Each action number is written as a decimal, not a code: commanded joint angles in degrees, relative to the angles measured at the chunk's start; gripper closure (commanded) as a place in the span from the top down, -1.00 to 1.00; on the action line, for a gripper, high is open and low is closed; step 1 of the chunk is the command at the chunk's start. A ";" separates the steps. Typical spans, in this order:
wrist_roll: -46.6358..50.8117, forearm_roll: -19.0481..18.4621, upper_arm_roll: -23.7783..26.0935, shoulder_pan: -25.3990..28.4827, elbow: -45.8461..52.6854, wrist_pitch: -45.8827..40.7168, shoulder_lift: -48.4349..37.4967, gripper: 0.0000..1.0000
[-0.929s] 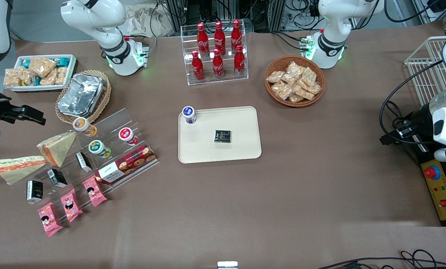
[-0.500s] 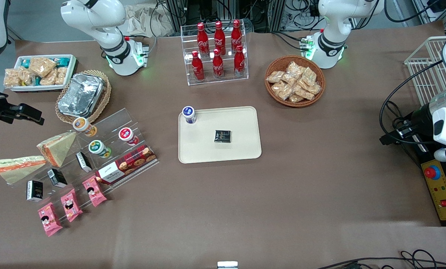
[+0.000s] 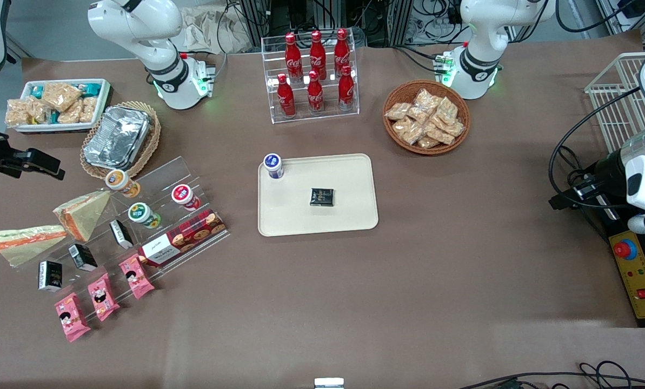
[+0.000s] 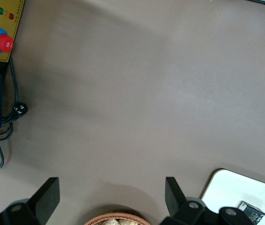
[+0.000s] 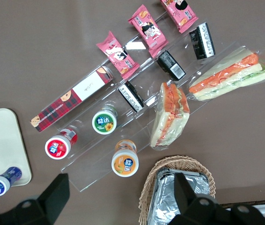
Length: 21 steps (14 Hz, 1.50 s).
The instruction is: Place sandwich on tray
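While your gripper hovers with fingers spread above the acrylic rack, approach step (nothing grasped): descend to the sandwich beside it, well apart from the tray.

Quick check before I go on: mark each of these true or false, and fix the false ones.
1. The sandwich is already on the tray. False: it lies on the table toward the working arm's end, well apart from the tray.
2. The gripper is open and holds nothing. True: it hangs above the foil tray and the orange-lidded cup, fingers spread.
3. A black packet lies on the tray. True.
4. The blue-lidded cup stands at the tray's middle. False: it stands at a tray corner.
5. The taller wedge touches the sandwich. False: a gap of table shows between them.
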 commanded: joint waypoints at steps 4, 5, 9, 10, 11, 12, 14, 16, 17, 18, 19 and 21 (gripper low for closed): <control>1.31 1.24 -0.82 -0.85 0.42 0.08 0.43 0.99; 3.92 1.42 -1.95 -1.72 0.33 0.78 1.05 0.99; 19.64 2.12 -3.02 -3.84 -0.37 0.97 2.28 0.99; 24.21 3.08 -3.11 -4.10 -0.55 1.31 2.80 0.99; 27.91 3.18 -3.46 -4.19 -0.46 1.84 3.68 0.99; 28.38 3.18 -4.33 -5.06 -0.55 2.11 4.30 0.99; 29.08 7.36 -5.74 -8.39 0.59 2.55 7.80 0.99; 30.31 8.81 -6.27 -9.46 0.77 4.12 9.22 0.99; 33.19 7.15 -7.58 -9.47 0.77 6.13 9.92 0.99; 36.26 5.83 -7.76 -9.47 0.68 8.41 11.23 0.99; 37.51 4.07 -7.77 -9.29 0.68 10.00 12.81 0.99; 38.31 2.74 -7.85 -9.20 0.77 15.09 15.63 0.99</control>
